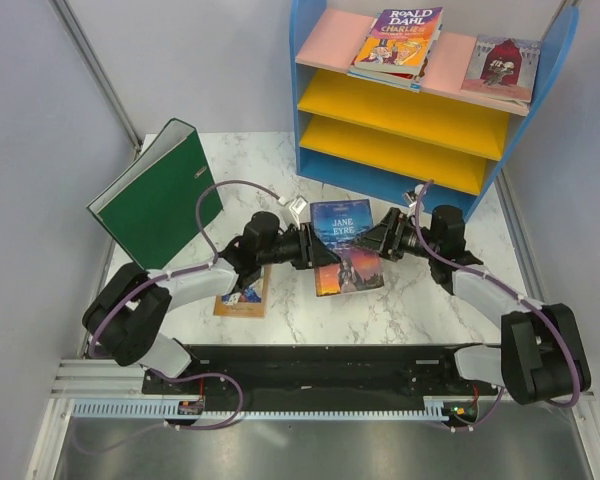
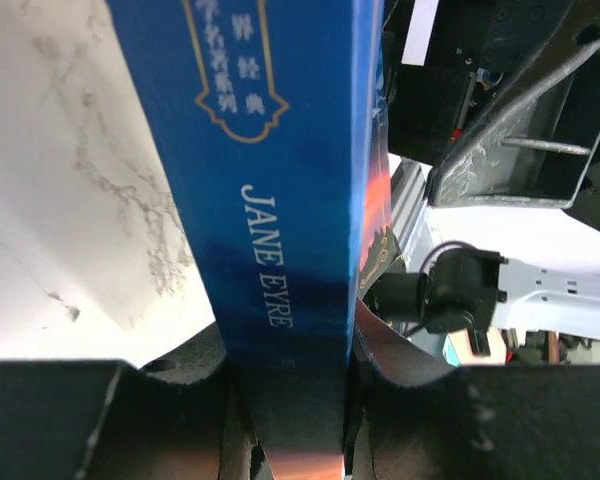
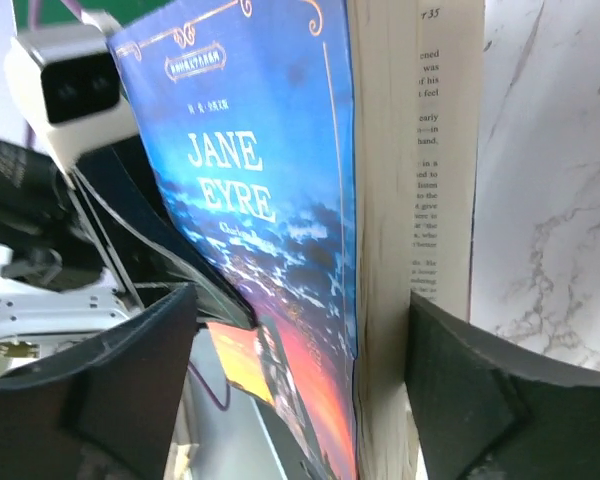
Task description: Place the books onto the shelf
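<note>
A dark blue book titled Jane Eyre (image 1: 342, 235) sits mid-table between both grippers. My left gripper (image 1: 318, 250) is shut on its spine (image 2: 280, 150); in the left wrist view both fingers (image 2: 195, 385) press the spine's sides at the gripper (image 2: 288, 368). My right gripper (image 1: 382, 240) is open astride the book's page edge (image 3: 400, 200). In the right wrist view (image 3: 300, 320) one finger stands well off the cover (image 3: 250, 180). The blue shelf (image 1: 330, 40) holds a purple Roald Dahl book (image 1: 400, 40) and a pink-covered book (image 1: 502, 65) on its pink top board.
A big green ring binder (image 1: 160, 195) leans at the back left. A small tan-orange book (image 1: 242, 298) lies on the marble table (image 1: 280, 160) under my left arm. The shelf's yellow boards (image 1: 400, 110) are bare. Grey walls close in both sides.
</note>
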`<state>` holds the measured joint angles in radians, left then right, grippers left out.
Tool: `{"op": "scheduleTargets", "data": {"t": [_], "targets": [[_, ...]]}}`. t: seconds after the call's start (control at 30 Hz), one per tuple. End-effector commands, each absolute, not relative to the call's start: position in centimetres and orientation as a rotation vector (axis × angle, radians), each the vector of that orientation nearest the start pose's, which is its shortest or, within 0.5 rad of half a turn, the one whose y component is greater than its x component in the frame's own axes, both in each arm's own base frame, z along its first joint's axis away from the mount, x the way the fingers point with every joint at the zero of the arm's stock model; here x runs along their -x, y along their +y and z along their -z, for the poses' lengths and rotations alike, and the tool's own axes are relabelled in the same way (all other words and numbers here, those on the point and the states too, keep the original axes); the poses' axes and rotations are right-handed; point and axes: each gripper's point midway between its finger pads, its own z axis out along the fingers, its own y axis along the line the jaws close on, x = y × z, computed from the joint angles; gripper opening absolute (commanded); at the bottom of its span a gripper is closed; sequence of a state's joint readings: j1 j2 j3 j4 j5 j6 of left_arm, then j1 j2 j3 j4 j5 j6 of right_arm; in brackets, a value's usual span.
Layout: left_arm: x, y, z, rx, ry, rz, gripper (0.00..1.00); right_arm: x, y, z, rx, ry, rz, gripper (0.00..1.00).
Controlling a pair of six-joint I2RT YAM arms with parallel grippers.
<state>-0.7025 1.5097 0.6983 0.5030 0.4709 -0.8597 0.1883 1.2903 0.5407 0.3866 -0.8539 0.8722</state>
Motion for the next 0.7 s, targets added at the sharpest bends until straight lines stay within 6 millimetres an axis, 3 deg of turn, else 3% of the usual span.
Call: {"op": "scheduleTargets", "data": {"t": [0.0,0.33,0.67], "targets": [[-25.3,-36.1,-25.7,-0.421,1.807,1.511,0.02,-26.9,20.8,-18.9,0.091,2.043,-1.449,0.87],[-25.3,-36.3,-32.1,-0.566,1.612,1.712,0.02,-25.7,17.6,-19.4,0.073,1.977,-1.496,0.90],[-25.7,-37.7,-34.7,-0.645,1.512,1.841,0.02,-23.1,17.8,-22.1,0.063,1.800,-1.605,0.98]]}}
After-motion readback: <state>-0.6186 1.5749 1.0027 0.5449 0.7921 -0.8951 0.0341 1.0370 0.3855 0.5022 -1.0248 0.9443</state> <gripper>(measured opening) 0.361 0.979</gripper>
